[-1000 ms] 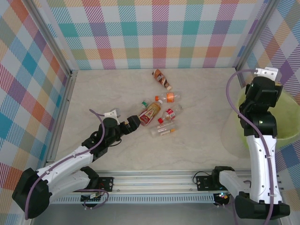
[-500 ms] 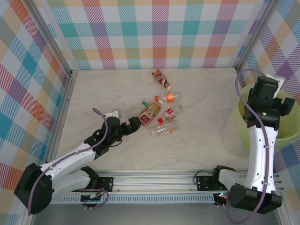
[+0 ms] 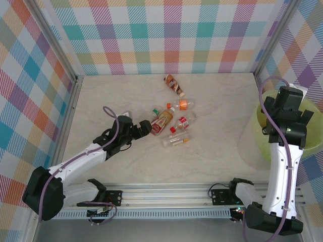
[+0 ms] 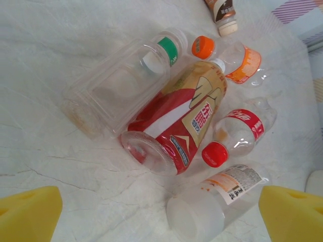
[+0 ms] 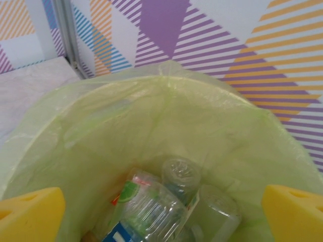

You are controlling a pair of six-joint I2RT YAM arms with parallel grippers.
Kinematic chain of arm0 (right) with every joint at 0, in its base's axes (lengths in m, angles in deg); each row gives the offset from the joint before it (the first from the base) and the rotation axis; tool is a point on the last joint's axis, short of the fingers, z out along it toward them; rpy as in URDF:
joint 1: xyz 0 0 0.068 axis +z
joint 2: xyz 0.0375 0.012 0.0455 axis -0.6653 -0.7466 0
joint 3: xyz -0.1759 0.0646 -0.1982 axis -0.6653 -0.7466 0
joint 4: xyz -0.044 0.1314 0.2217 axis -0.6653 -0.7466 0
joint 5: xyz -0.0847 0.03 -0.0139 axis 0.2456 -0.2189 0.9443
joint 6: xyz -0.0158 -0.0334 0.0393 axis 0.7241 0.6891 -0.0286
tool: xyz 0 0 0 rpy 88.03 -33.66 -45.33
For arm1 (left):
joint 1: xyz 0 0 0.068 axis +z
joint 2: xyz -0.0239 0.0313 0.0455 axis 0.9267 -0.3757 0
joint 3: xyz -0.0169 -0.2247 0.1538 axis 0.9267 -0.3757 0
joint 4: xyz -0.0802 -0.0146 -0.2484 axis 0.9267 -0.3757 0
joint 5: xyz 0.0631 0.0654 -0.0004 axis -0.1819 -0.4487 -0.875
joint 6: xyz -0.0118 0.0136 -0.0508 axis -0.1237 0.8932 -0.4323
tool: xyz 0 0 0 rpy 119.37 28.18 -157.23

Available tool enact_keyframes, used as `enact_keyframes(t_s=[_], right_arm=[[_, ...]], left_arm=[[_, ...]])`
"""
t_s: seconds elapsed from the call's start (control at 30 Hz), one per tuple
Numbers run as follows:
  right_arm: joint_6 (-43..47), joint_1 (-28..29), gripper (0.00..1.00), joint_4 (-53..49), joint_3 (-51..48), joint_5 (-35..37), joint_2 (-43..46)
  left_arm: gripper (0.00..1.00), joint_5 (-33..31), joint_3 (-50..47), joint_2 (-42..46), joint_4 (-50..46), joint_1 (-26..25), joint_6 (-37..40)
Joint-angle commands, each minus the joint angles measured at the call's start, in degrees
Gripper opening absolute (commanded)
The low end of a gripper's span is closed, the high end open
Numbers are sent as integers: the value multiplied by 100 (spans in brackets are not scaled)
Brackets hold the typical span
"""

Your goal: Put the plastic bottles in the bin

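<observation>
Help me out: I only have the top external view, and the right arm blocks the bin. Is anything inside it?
Observer: Yes. The right wrist view looks down into the bin, and several clear bottles lie at its bottom.
Operator: And the left hand, is it holding anything?
Observer: No. In the left wrist view its yellow fingertips stand wide apart and empty, with the red-labelled bottle lying on its side just ahead.

We see pale yellow-green bin [image 5: 161,111], pastel plaid walls [image 3: 171,35], beige marbled tabletop [image 3: 222,131]. Clear bottles: red-and-gold-label bottle [image 4: 176,126], orange-cap bottle [image 4: 234,58] with orange label, red-cap bottle [image 4: 237,133], green-cap bottle [image 4: 126,80]. Left finger pads [image 4: 28,214] yellow.
</observation>
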Motion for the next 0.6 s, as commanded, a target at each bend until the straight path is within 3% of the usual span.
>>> enact_keyframes(t_s=[0.0, 0.13, 0.33, 0.57], right_arm=[[-292, -23, 100, -418, 331, -680, 13], [-481, 11, 100, -508, 390, -1486, 110], [-998, 52, 100, -204, 168, -3068, 478], [-1477, 60, 100, 61, -243, -5380, 684]], left_arm=[[100, -55, 443, -243, -651, 180, 565], [100, -156, 759, -582, -825, 316, 993], [100, 163, 1478, -1351, -1102, 456, 2257], [97, 121, 2326, -2275, -1707, 586, 2659]])
